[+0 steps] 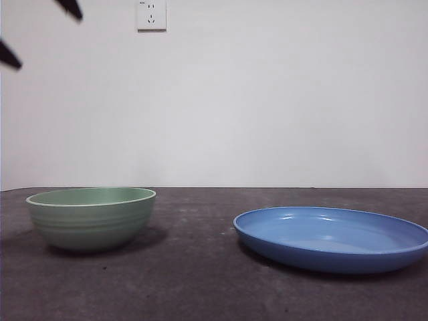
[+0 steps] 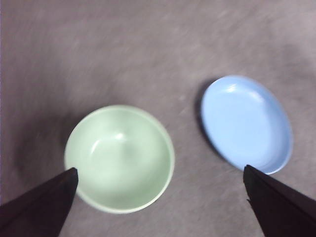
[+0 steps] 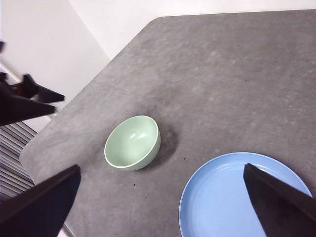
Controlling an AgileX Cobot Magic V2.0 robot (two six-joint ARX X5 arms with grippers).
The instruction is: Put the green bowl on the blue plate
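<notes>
Green bowl (image 1: 91, 217) sits upright on the grey counter (image 1: 200, 281), at nine o'clock from the blue plate (image 1: 332, 239), well apart. Left gripper (image 2: 160, 202) hovers above and to the left of the bowl, fingers spread, likely for grasping; right gripper (image 3: 162, 207) waits, released.

The green bowl (image 1: 91, 217) has a smooth, softly glossy glazed look, like ceramic or hard plastic, with faint ridges round its outside and a soft highlight inside, below and to the right of the left gripper (image 2: 160, 175). The blue plate (image 1: 332, 238) looks glossier, smooth, with bright streaks of reflected light on its sloping rim. The table (image 1: 200, 281) is matt, dark grey and mottled like stone or rough laminate. Both grippers' jaws look matt black.
</notes>
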